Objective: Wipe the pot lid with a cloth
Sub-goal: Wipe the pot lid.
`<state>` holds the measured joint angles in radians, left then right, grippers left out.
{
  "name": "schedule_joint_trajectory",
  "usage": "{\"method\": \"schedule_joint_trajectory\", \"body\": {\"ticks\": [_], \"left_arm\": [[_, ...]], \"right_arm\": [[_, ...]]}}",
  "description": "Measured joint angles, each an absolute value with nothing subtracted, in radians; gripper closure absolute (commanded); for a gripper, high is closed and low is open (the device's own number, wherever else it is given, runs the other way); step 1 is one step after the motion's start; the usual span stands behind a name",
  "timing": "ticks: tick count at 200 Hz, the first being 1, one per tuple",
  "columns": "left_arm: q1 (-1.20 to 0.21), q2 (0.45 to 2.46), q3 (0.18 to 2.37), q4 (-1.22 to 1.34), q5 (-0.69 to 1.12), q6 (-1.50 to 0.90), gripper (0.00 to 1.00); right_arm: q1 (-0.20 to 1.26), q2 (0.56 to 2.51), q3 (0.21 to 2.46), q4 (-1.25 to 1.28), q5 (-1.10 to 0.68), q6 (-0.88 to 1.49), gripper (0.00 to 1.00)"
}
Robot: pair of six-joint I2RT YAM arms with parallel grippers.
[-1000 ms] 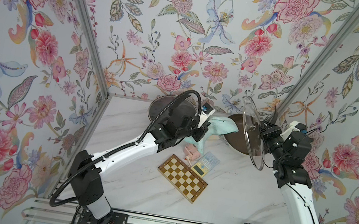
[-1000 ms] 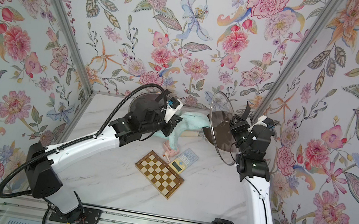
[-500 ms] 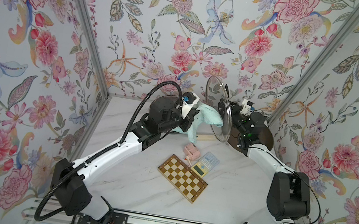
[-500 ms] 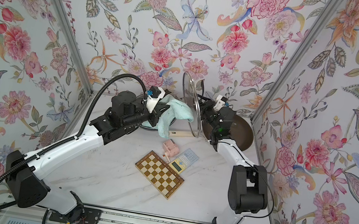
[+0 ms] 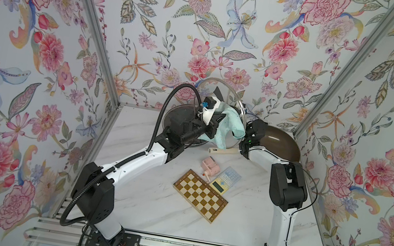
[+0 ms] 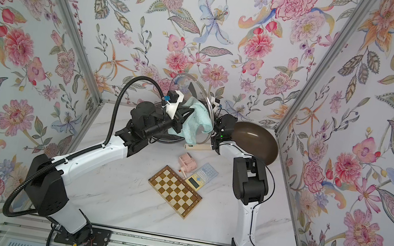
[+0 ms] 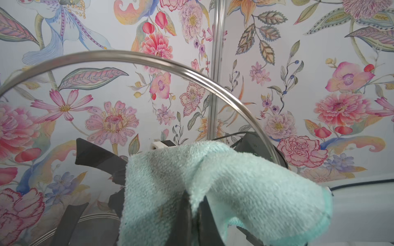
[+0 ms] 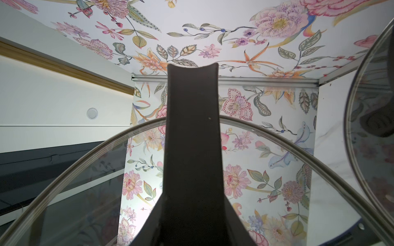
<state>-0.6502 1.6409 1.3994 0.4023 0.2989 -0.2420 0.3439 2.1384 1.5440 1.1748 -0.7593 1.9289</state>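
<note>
The glass pot lid (image 5: 209, 87) (image 6: 184, 81) stands on edge in the air near the back wall. My right gripper (image 8: 193, 213) is shut on its long black handle (image 8: 193, 127), with a finger on either side. In both top views that gripper is mostly hidden behind the lid and the cloth. The mint-green cloth (image 5: 232, 124) (image 6: 197, 121) (image 7: 245, 181) hangs from my left gripper (image 5: 218, 122) (image 7: 195, 204), which is shut on a fold of it. The cloth rests against the lid's handle-free face, low on the glass (image 7: 85, 110).
A dark round pan (image 5: 177, 121) sits at the back under my left wrist. A brown wok (image 5: 281, 146) with a pale handle (image 5: 222, 151) lies at the back right. A pink toy (image 5: 210, 167), calculator (image 5: 225, 178) and checkered board (image 5: 200, 196) lie mid-table.
The right arm has swung the lid from the right side leftward and toward the back wall. The left gripper has moved back and up with the cloth, staying beside the lid.
</note>
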Motion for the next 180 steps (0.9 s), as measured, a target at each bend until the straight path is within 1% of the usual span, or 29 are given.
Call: {"method": "schedule_joint_trajectory", "body": {"ticks": [36,63,89,114,146,180], "left_arm": [[-0.677,1.730,1.515,0.415,0.237,-0.207,1.00],[-0.695,1.739,1.537,0.466,0.149,-0.143,1.00],[-0.696,1.741,1.541,0.555,0.047,-0.084,1.00],[-0.671,1.741,1.541,0.630,-0.056,-0.050,1.00],[-0.629,1.742,1.524,0.655,-0.171,-0.025,1.00],[-0.580,1.721,1.413,0.703,-0.297,-0.030,1.00]], "right_arm": [[0.349,2.188,1.636,1.219,-0.843,2.013,1.00],[0.353,2.192,1.680,1.225,-0.897,2.067,1.00],[0.354,2.192,1.678,1.231,-0.939,2.090,1.00],[0.361,2.192,1.653,1.241,-0.958,2.096,1.00],[0.378,2.192,1.633,1.243,-0.952,2.101,1.00],[0.376,2.192,1.632,1.262,-0.962,2.100,1.00]]}}
